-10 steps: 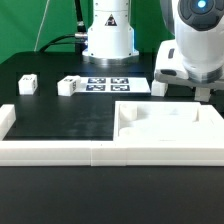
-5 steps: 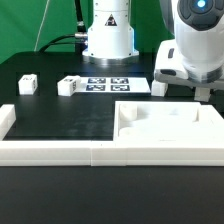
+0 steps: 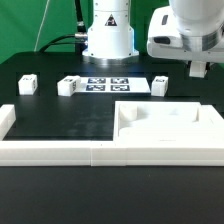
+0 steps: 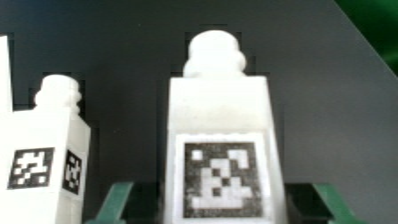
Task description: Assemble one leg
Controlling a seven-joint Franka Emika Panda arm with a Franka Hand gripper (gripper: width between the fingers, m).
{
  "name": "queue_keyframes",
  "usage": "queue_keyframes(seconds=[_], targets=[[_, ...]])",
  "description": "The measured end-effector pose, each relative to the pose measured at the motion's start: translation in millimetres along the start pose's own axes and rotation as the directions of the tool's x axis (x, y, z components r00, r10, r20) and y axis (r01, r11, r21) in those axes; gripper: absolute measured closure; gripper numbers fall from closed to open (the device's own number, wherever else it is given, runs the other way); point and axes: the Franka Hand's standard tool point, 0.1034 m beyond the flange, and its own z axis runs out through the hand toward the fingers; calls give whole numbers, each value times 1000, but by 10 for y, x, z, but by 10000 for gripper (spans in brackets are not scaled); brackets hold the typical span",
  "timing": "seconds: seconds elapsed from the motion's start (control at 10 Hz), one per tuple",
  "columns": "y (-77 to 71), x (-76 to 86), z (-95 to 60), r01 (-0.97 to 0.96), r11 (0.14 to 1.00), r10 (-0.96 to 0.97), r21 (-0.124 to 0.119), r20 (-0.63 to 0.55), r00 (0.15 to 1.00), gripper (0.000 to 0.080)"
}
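Note:
In the wrist view a white leg [image 4: 217,120] with a round peg at its far end and a marker tag facing the camera lies between my gripper's [image 4: 224,206] green fingertips [image 4: 121,200]. The jaws are closed on it. A second leg [image 4: 47,140] stands just beside it. In the exterior view my gripper [image 3: 199,68] hangs above the table at the exterior view's right, near a leg [image 3: 160,85]. Two more legs [image 3: 68,86] [image 3: 27,83] lie further towards the exterior view's left.
The marker board [image 3: 108,84] lies on the black table in front of the robot base [image 3: 108,35]. A large flat white slab with corner recesses [image 3: 200,128] sits at the front right. A low white rail [image 3: 50,152] runs along the front edge.
My gripper has risen and shifted slightly to the exterior view's left. The legs on the table have not moved.

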Motion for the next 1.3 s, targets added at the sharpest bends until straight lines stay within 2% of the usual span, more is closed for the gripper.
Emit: queue_keyframes(seconds=[0.1,0.2,0.3,0.4,0.5,0.7,0.9,1.0,1.1,1.2,1.3], targets=[[-56,67,-30,4,1000,-2,15,-97,995,509],[-81,49,-35,13,1000,-8,27,-187,982,509],[-64,63,-12,22,999,-14,29,-240,971,509],[6,237,12,44,999,-32,25,-366,930,508],[75,263,-23,70,998,-63,-1,-429,901,508],[124,237,-250,137,989,-146,-57,-550,823,508],[135,191,-319,177,982,-174,-61,-648,742,508],[91,141,-405,205,977,-182,-55,-714,677,508],[37,71,-434,244,967,-211,-71,-759,616,508],[-38,31,-420,267,963,-192,-45,-809,556,508],[-84,-8,-367,289,956,-192,-40,-831,521,508]])
